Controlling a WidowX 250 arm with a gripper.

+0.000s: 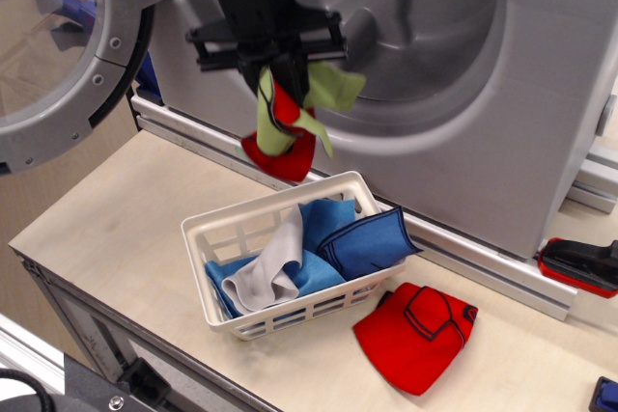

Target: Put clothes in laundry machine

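Observation:
My gripper (278, 72) is shut on a lime green garment (328, 89) and a red garment (288, 153), which hang from it above the white basket (232, 320). It is level with the lower rim of the laundry machine's drum opening (406, 36), just in front of it. The machine's round door (68, 55) stands open at the left. In the basket lie a blue garment with dark stitching (367, 246), a light blue one (314, 272) and a grey one (270, 272). Another red garment (415, 330) lies on the table to the right of the basket.
A red and black tool (579, 265) lies at the right edge by the machine's base rail. The table's front edge runs close below the basket. A dark mount (106, 388) sits at the bottom left.

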